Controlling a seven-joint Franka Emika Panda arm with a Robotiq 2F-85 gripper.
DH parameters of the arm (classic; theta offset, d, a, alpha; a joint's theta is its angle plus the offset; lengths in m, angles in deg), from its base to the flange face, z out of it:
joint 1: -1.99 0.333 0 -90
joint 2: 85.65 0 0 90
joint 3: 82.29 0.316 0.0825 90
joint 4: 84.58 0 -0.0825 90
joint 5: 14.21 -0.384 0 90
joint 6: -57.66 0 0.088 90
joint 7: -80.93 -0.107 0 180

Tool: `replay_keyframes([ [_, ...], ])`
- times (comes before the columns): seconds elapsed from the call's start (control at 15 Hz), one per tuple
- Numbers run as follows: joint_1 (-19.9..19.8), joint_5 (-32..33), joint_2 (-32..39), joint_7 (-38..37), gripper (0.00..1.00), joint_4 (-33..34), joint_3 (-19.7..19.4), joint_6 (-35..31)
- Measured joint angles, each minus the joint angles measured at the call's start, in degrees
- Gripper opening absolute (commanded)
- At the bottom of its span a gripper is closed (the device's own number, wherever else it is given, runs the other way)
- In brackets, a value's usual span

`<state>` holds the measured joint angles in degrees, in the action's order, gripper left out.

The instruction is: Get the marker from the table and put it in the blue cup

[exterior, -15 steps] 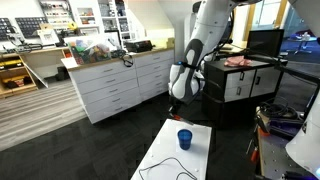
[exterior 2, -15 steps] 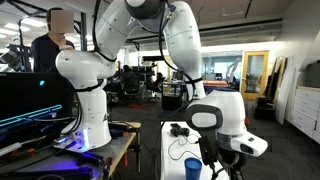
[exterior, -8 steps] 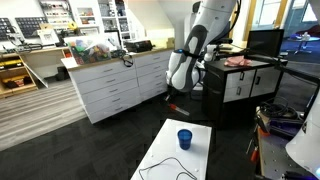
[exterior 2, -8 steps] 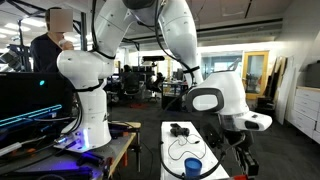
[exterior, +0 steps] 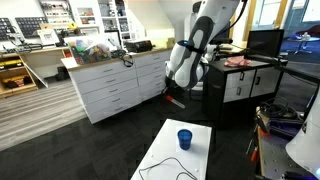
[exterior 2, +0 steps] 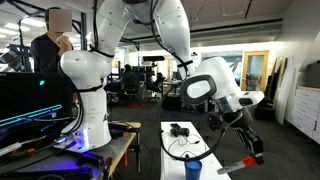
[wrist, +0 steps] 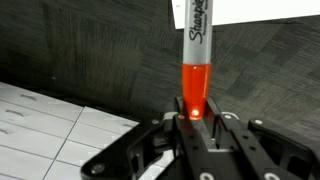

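Observation:
My gripper [wrist: 197, 118] is shut on the marker [wrist: 196, 60], gripping its red end; the grey labelled body sticks out away from the jaws. In both exterior views the gripper [exterior: 172, 97] [exterior 2: 250, 150] holds the marker [exterior 2: 243, 160] in the air, beyond the far end of the white table [exterior: 165, 152] [exterior 2: 172, 140] in one and to the right of it in the other, and tilted. The blue cup [exterior: 184, 139] stands upright on the table near its far end; it also shows at the near edge in an exterior view [exterior 2: 193, 168]. A thin black cable [exterior 2: 180, 148] lies across the tabletop.
A grey-white drawer cabinet [exterior: 115, 85] with a cluttered top stands behind. A dark cabinet [exterior: 245, 80] is beside the arm. A person [exterior 2: 55, 45] is off to the side. Dark carpet surrounds the table.
The arm has swung up and away from the table with the marker, and the wrist has tilted. The cup has not moved.

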<state>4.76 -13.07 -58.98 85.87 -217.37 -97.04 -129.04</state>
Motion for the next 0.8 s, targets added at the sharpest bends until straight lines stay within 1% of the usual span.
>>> replay_keyframes([
  [0.2, 5.9, -1.6, -1.2, -0.7, 0.07, -2.5, -5.4, -4.1],
  [0.47, 14.6, -6.7, -1.9, -0.8, 0.07, -5.7, -12.3, -9.2],
  [0.6, 18.7, -9.9, -2.0, -0.8, 0.07, -7.4, -14.9, -11.4],
  [0.8, 26.2, -15.7, -2.1, -0.7, 0.07, -8.2, -19.9, -11.5],
])
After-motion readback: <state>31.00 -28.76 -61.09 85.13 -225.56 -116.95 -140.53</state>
